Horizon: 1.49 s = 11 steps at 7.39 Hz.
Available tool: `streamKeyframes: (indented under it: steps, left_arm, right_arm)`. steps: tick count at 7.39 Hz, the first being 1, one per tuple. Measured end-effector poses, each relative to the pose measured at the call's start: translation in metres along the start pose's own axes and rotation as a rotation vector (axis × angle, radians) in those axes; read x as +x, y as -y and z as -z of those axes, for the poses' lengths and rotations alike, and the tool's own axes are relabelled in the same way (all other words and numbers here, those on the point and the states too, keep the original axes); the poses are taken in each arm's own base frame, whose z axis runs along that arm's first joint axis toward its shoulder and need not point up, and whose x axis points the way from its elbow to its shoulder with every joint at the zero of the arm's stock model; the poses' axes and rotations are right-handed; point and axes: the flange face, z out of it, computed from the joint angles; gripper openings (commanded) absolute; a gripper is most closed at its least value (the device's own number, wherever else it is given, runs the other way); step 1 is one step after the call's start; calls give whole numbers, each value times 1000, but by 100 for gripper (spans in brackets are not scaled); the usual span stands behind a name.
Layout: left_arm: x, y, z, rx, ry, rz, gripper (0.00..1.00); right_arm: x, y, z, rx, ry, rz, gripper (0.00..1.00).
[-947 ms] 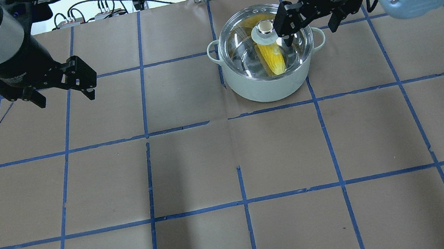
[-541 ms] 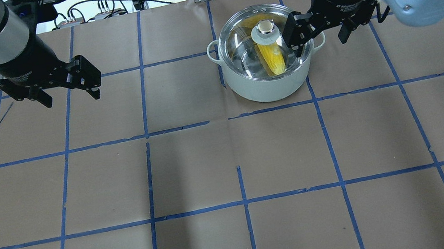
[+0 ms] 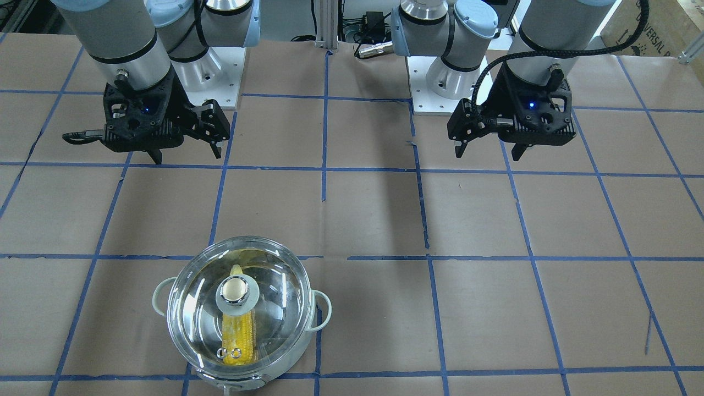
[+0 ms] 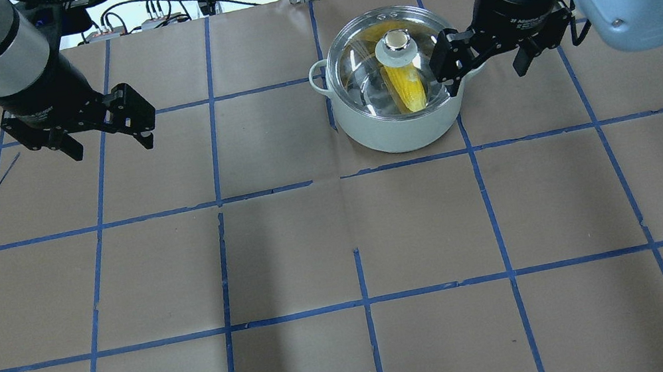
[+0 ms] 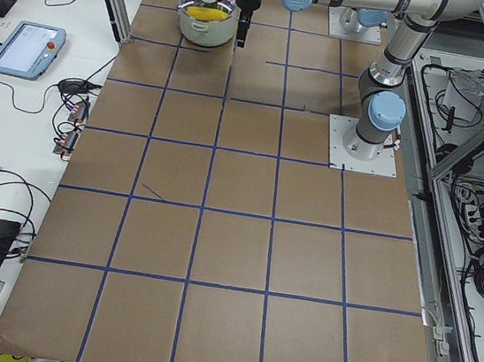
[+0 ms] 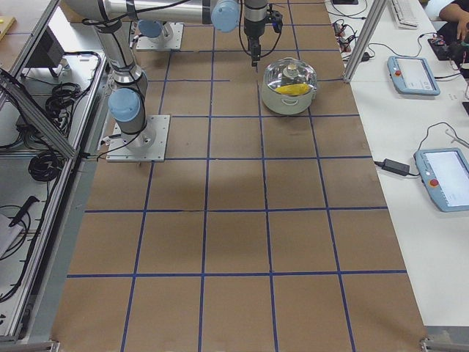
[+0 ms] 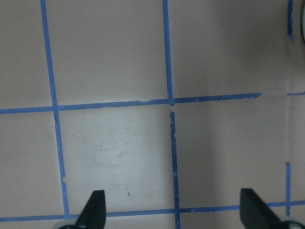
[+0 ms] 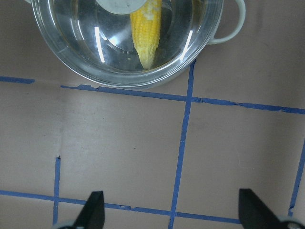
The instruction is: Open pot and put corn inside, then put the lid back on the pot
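Observation:
The pot [image 4: 396,128] stands at the table's far side, right of the middle. The glass lid [image 4: 361,83] sits on it, its knob [image 4: 395,40] free. The corn [image 4: 408,87] lies inside under the glass. My right gripper [image 4: 482,68] is open and empty, beside the pot's right handle and apart from the lid. My left gripper [image 4: 110,145] is open and empty, over bare table far to the pot's left. In the front view the pot [image 3: 258,378], lid [image 3: 275,297] and corn [image 3: 239,330] show at the bottom left. The right wrist view shows the lid [image 8: 81,43] and corn [image 8: 145,33] beyond my open gripper.
Brown paper with a blue tape grid [image 4: 365,305] covers the table. Cables and boxes [image 4: 160,9] lie past the far edge. The arm bases [image 3: 434,82] stand at the robot's side. Tablets [image 6: 410,73] lie on the side bench.
My right gripper has drawn back from the lid's knob, to the right and toward the robot. My left gripper has shifted slightly right. The lid, pot and corn have not moved.

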Motion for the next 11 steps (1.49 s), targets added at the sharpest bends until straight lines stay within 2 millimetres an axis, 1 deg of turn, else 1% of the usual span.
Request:
streamKeyframes:
  steps: [5,9,11]
  left_arm:
    - [3,-10,5,6,7,-3,100]
    - [3,-11,5,5,7,-6,100]
    - [3,-12,6,2,6,-7,100]
  right_arm:
    - [-2,-4,0,-22,-4,6,100]
    - [-5,-4,1,-16,4,8,100]
    - [-6,-2,-2,-18,10,9,100]
